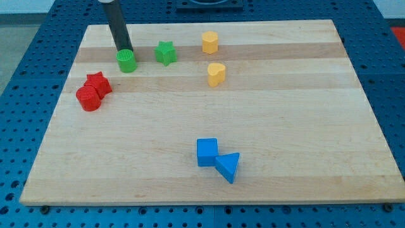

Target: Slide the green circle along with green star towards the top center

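The green circle [127,61] sits near the board's upper left. The green star [166,52] lies to its right, a small gap between them. My tip [122,49] is at the end of the dark rod that comes down from the view's top. It stands right at the green circle's upper left edge, touching or nearly touching it.
A red star [98,83] and a red circle [88,98] sit together at the left. A yellow hexagon [210,42] and a yellow heart [216,74] are at the top centre. A blue cube [207,152] and a blue triangle [228,167] are at the lower centre.
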Robot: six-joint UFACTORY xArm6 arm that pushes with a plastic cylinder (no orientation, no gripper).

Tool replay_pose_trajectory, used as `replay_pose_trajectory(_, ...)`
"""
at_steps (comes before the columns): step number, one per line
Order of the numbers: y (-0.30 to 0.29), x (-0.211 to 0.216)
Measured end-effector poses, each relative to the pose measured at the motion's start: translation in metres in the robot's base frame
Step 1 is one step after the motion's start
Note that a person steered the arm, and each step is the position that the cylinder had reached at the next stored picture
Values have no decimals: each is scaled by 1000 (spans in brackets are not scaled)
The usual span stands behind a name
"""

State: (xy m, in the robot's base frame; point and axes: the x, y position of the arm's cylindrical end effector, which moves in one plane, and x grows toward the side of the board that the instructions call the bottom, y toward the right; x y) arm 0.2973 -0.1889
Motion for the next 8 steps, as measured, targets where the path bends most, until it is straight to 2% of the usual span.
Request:
replay_pose_trajectory(1,1,14)
replay_pose_trajectory(3,-43,14)
replay_pose_trajectory(4,-41,28)
replay_pose_trajectory(7,9,30)
replay_pose_trajectory(8,9,23)
